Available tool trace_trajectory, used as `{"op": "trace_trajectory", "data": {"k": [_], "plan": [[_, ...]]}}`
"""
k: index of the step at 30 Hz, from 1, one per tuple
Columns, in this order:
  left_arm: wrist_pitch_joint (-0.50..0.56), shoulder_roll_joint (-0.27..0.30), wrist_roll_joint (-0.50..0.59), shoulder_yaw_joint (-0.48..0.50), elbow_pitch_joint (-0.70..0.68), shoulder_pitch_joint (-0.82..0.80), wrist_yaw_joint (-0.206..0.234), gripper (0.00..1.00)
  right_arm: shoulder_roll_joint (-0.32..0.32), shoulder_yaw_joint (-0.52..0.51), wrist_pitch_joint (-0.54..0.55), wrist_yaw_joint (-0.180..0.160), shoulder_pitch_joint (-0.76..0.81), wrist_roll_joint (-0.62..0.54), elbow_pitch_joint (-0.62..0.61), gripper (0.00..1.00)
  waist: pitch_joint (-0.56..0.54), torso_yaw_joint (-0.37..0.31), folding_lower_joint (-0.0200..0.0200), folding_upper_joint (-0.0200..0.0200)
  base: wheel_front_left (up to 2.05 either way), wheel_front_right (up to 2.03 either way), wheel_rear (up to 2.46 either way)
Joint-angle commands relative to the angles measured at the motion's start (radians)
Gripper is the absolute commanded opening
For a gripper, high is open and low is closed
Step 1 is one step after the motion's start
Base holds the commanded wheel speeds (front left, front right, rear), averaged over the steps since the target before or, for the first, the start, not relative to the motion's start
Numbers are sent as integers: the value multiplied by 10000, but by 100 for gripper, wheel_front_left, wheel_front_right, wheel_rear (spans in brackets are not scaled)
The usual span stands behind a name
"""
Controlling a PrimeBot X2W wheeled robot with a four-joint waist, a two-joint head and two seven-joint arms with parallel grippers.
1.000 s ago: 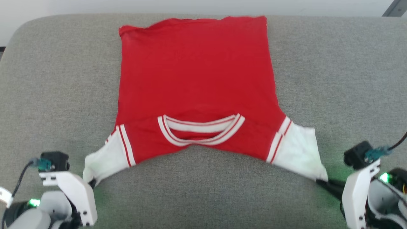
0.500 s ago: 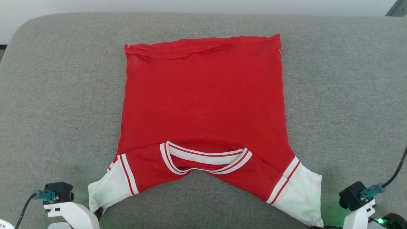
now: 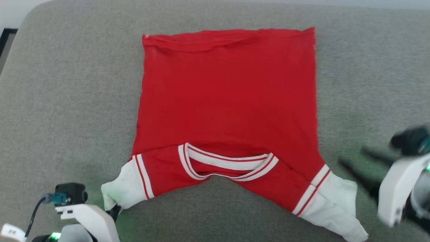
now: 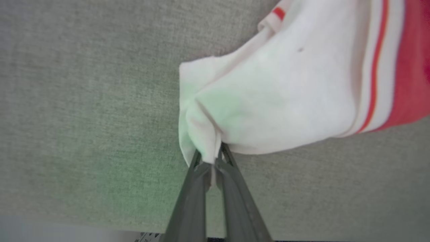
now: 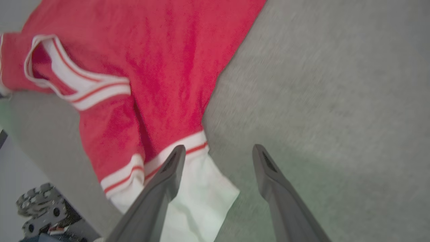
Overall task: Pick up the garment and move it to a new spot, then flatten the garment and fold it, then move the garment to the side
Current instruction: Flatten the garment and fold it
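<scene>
In the head view, the red jersey-style garment (image 3: 228,94), with white sleeves and red-and-white striped trim, lies spread with its plain side up on a grey woven fabric surface (image 3: 67,101). Its striped collar (image 3: 228,164) faces the robot. The left gripper (image 3: 115,211) has its dark fingers at the tip of one white sleeve (image 3: 122,191). The right gripper (image 3: 351,155) is blurred. Its fingers lie over bare grey fabric just beside the other white sleeve (image 3: 339,208) and are apart from it.

In the left wrist view, the left gripper (image 4: 211,161) has its fingers clenched on a bunched fold of white sleeve cloth. The rest of the sleeve and its striped trim fan out beyond the fingertips and to one side. Grey fabric lies on the other side.

In the right wrist view, the right gripper (image 5: 218,149) has its fingers spread wide and released, grasping nothing. One finger (image 5: 168,174) crosses over the white sleeve, and the other (image 5: 272,178) stands over the grey fabric. The sleeve's edge falls between them, and the red body and collar lie beyond that first finger.
</scene>
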Motion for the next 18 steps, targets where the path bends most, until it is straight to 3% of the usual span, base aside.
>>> {"op": "trace_trajectory", "data": {"k": [1, 4, 9, 18], "plan": [[-34, -265, 102, -133, 23, -251, -153, 0, 216, -206, -2, -1, -457, -274, -21, 100, 180, 176, 0, -1, 0, 0, 0], [-130, -491, 219, -240, 90, -598, -309, 0, 580, -447, -103, -1, -1632, -902, 273, 100, 447, 442, 0, -1, 0, 0, 0], [-146, -919, 397, -591, 404, -1279, -658, 0, 767, -382, -364, -3, -3874, -1459, 1933, 100, 895, 1026, 0, -1, 0, 0, 0], [-230, -1448, 595, -941, 1070, -2057, -1154, 0, 469, 161, -379, -1, -7004, -1912, 5452, 100, 1514, 1882, 0, -1, 0, 0, 0]]}}
